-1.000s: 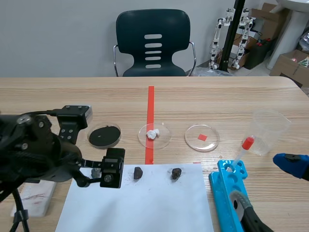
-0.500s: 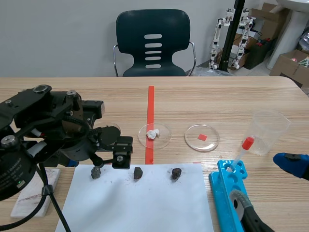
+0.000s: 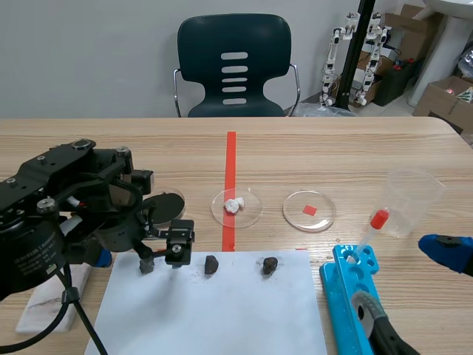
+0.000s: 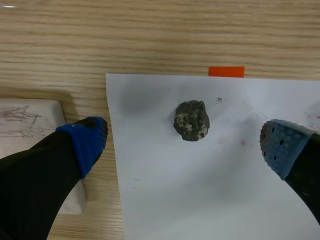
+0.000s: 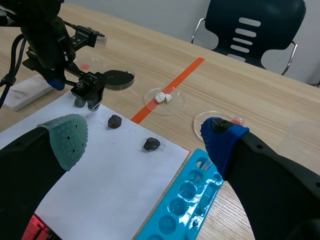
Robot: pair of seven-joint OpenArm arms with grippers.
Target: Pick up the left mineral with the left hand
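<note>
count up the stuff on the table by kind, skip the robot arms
minerals: 3
petri dishes: 4
plastic cup: 1
blue tube rack: 1
dropper: 1
paper sheet: 1
white tile: 1
total: 12

No legible text, label, brand, number or sign is found in any view. The white block [image 4: 30, 115], at 9 o'clock from the white sheet [image 4: 215, 170], carries faint reddish scrawl that does not resolve into letters or figures. The cardboard boxes [image 3: 443, 100], at 2 o'clock in the scene view behind the table, show printing too small to read.
</note>
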